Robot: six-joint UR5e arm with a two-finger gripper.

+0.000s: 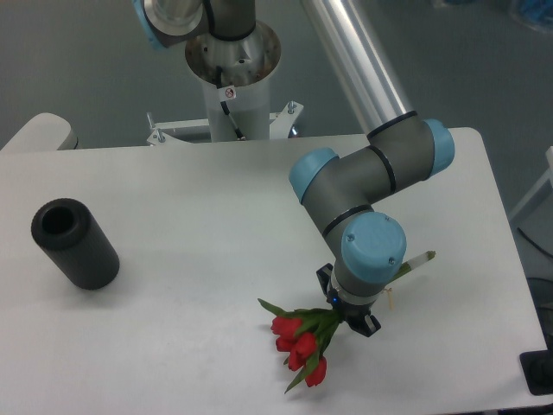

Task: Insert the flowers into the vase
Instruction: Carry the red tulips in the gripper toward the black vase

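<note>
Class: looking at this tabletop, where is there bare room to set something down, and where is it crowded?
Bare: the white table between the matte black cylindrical vase and the grey-and-blue arm; also the near-left edge. Crowded: the near-right, where the gripper meets the red tulip-like flowers.

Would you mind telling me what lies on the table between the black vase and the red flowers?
Nothing: in the camera view the white table is bare between the vase and the flowers, which are held in the gripper.
</note>
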